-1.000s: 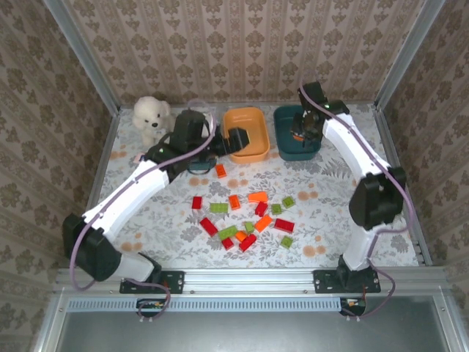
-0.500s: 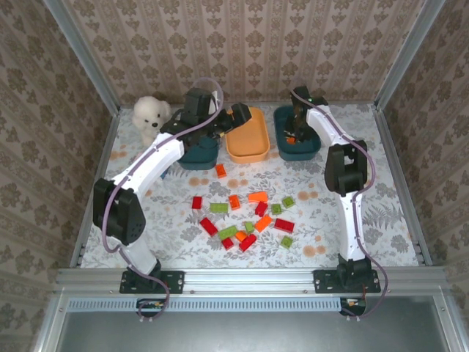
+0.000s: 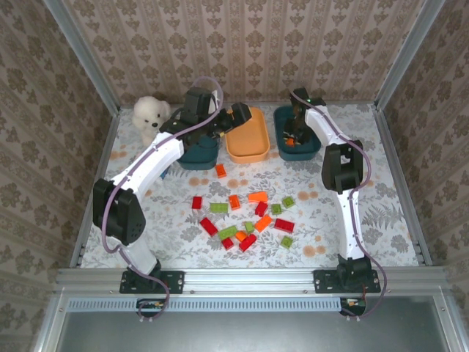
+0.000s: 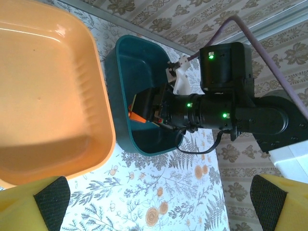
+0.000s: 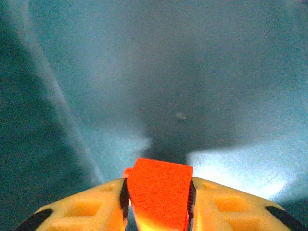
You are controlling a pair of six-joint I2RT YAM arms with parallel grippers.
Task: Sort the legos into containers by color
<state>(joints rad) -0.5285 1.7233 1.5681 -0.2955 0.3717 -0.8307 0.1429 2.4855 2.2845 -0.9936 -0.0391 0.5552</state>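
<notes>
The right claw (image 5: 159, 199) is lowered inside the right-hand teal bin (image 5: 202, 62), at the back of the worktop (image 3: 381, 220). It grips an orange-red brick (image 5: 158, 180), with a dark pad pressed against each side of it. The brick hangs just above the bin's bare floor, away from the walls.

The left claw (image 4: 159, 197) is wide open and holds nothing. It hovers over the left side of the orange bin (image 4: 48, 86), next to the teal one.

The remaining legos (image 3: 245, 216) lie loosely scattered mid-worktop, red, orange and green mixed together.

The step in hand looks like dropping the brick into the bin. To do it well, the claw should probably stay low and central and part its pads fully so the brick falls flat. It should then lift straight up. A brick sticking to one pad, or the claw clipping the rim, could flick the brick back out.
</notes>
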